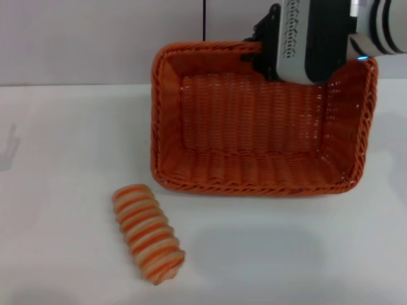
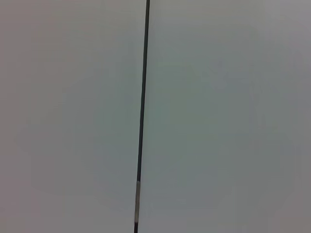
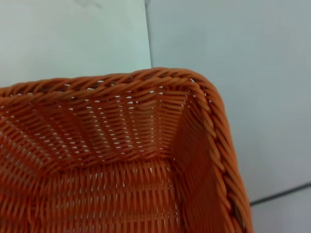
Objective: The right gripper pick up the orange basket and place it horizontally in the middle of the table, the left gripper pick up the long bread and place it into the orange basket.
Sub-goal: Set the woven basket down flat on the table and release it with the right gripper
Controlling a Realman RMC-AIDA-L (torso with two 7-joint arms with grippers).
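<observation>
So the counter [image 1: 57, 127] is the big white surface under everything, running back to a grey wall.

Next biggest is the orange basket [image 1: 254, 165]. It's held up lengthwise over the back of the counter, maybe a touch toward the robot's right, open side up, and it looks tipped a bit toward the camera. The back edge is actually lifted, that's not just the angle. Nothing in it at all, just bare weave, and the right wrist view shows one inside corner that's equally bare.

The right gripper [image 1: 257, 51] is up at the basket's far rim, with the chunky white-and-grey arm housing hanging over the back wall of the basket. The black bit seems to be right at the braided edge, and the jaws are clamped on it.

Smallest thing: the long bread [image 1: 149, 233], striped roll, lying flat on the counter in front of the basket's left corner, close to it but not touching.

The left gripper is nowhere in sight; its wrist view only shows blank wall with a dark line.

My read: basket placement is still under way, release pending. The whole bread half hasn't started.
</observation>
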